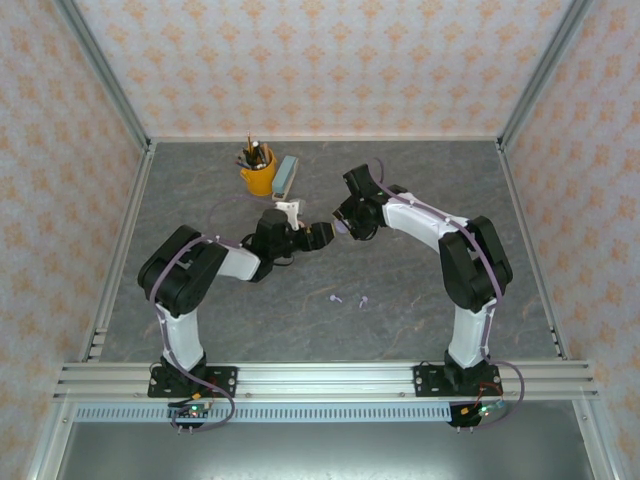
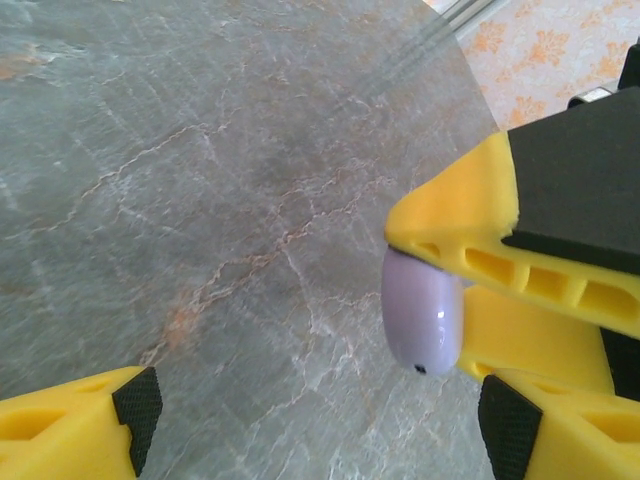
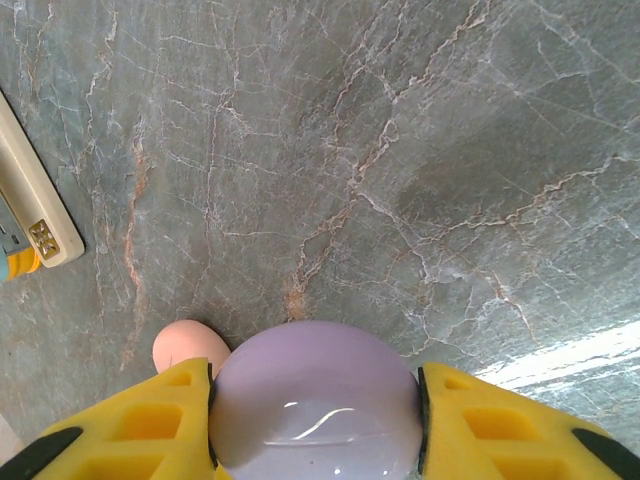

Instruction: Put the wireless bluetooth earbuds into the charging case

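A lilac charging case (image 3: 315,410) is clamped between the yellow fingers (image 3: 150,420) of the right gripper (image 3: 315,380), one finger pressed to each side of its rounded shell, and it is held up over the grey marbled table (image 1: 200,320). Just behind the left-hand finger in the right wrist view a pale pink rounded thing (image 3: 188,348) is seen, partly hidden. The left gripper (image 1: 320,236) is brought close to the right gripper near the middle of the table, its jaws spread wide with nothing between them; in its own wrist view the case is seen edge on, just beside one black-padded fingertip (image 2: 510,420). Two tiny pale earbuds (image 1: 337,297) are left lying on the table, close together, nearer the arm bases than the grippers and apart from the case. At the far side a yellow cup (image 1: 258,180) of pencils is stood next to a pale blue block (image 1: 287,175).
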